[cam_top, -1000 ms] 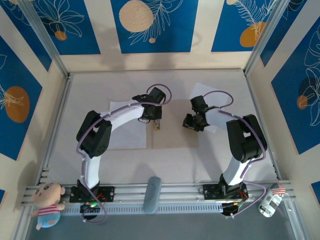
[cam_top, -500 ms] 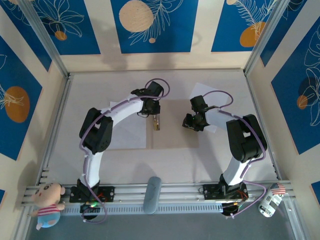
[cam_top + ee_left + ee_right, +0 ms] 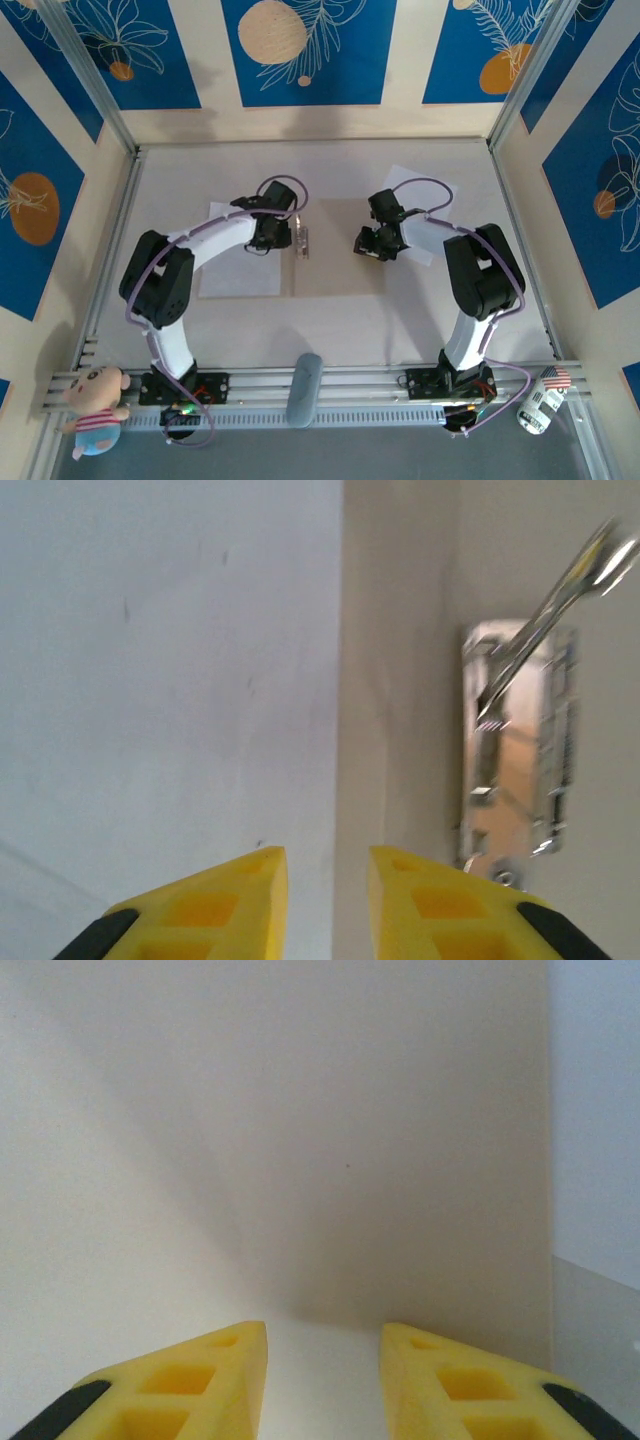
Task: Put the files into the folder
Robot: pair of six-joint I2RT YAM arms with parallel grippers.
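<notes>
The tan folder point(image 3: 345, 275) lies flat at mid-table, with a shiny metal clip point(image 3: 303, 241) at its left edge. One white file point(image 3: 235, 275) lies flat just left of that panel. The other file point(image 3: 430, 190) lies at the right, partly under my right arm. My left gripper point(image 3: 296, 238) hovers over the seam between sheet and folder, open and holding nothing. In the left wrist view, the left gripper point(image 3: 328, 880) spans the white file point(image 3: 150, 630) and the folder point(image 3: 400, 630), with the clip point(image 3: 515, 740) to the right. My right gripper point(image 3: 364, 246) is open above the folder point(image 3: 300, 1110), the file point(image 3: 600, 1080) beside it.
A grey oblong object point(image 3: 303, 390) rests on the front rail between the arm bases. A plush toy point(image 3: 95, 405) sits at the front left and a small can point(image 3: 540, 400) at the front right. Patterned walls enclose the table on three sides.
My left gripper has opened and drawn back to the left, leaving the metal clip on the folder edge. The right gripper shifted slightly left, still open.
</notes>
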